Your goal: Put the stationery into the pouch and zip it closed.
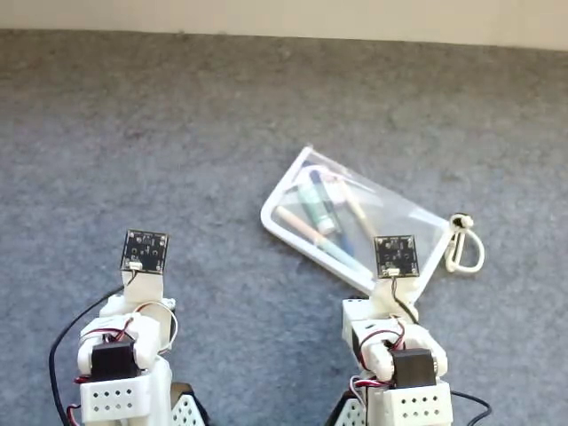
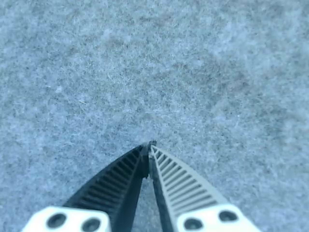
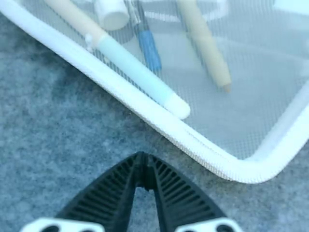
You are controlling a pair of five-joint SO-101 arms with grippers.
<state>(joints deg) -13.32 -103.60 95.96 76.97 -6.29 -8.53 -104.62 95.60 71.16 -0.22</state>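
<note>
1. Pouch (image 1: 286, 182), pens (image 3: 137, 72) inside, lies diagonally; its pull loop (image 1: 468, 251) marks the end beside the right arm (image 1: 397, 355).
2. Right claw (image 3: 141, 159): closed, empty, just short of pouch rim.
3. Left claw (image 2: 148, 147): closed, well apart, over bare carpet (image 2: 145, 58).

Clear mesh pouch with white edging (image 1: 286, 232), lying flat and askew, one rounded corner just ahead of the right gripper (image 3: 141, 163). Contents, lying flat: pale blue and cream pen (image 3: 130, 67) nearest the gripper along the edging; beyond it blue pen (image 3: 148, 48), beige pencil (image 3: 205, 43) and white-capped tube (image 3: 112, 12). White cord loop (image 1: 463, 244) at the pouch's corner to the gripper's right.
</note>
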